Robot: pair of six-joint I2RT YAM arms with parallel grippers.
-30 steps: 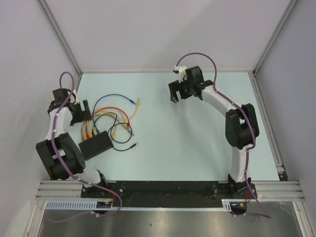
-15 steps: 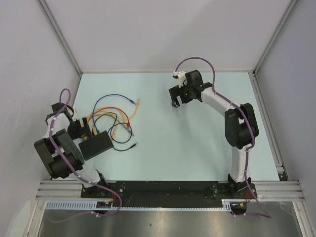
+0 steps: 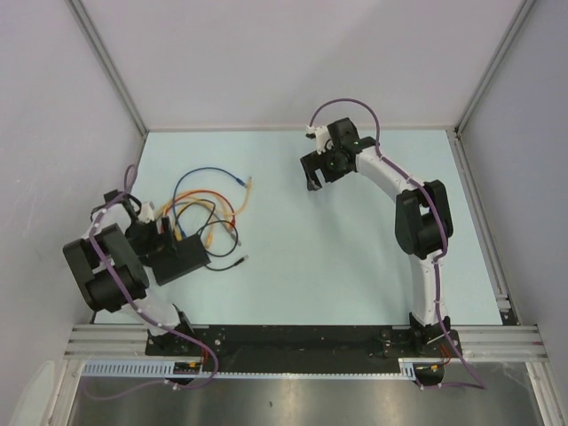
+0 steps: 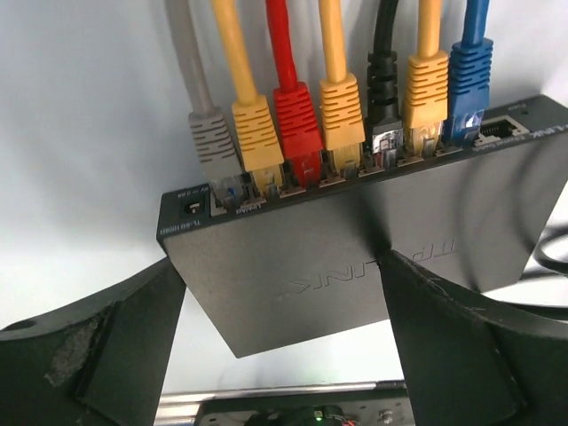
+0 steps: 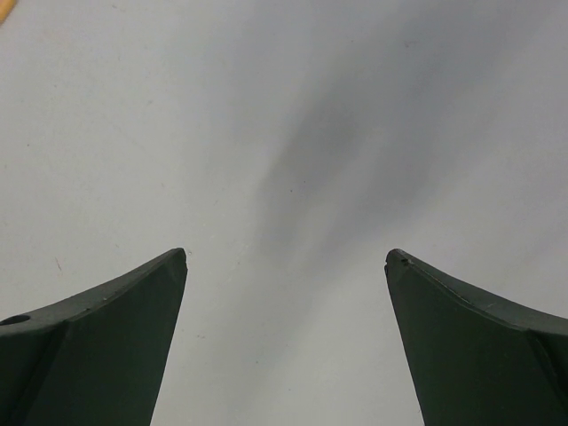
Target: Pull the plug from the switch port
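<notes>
Switch directly under left pincer, flat on bench. Black body passing between both fingers in wrist view. Pincer spread wide, left finger at one end of the box, right finger over its middle. Nothing pinched. Can't tell whether either pad touches the casing.

Port edge on the far side of the box, past the fingertips. Seven plugs seated in a row there. Reading from the left-finger side to the right-finger side:
- grey plug
- yellow plug one
- red plug
- yellow plug two
- black plug
- yellow plug three
- blue plug

Vacant port just beyond blue, outside the right finger. Small socket just before grey, above the left fingertip. All seven leads running straight away from the pincer. From above, cable loops piled just beyond the pincer, toward bench middle, with loose ends lying near the tangle.

Right pincer well apart from the switch, across the bench toward the back wall. Spread wide, gripping nothing, only pale bench surface between its fingers.
</notes>
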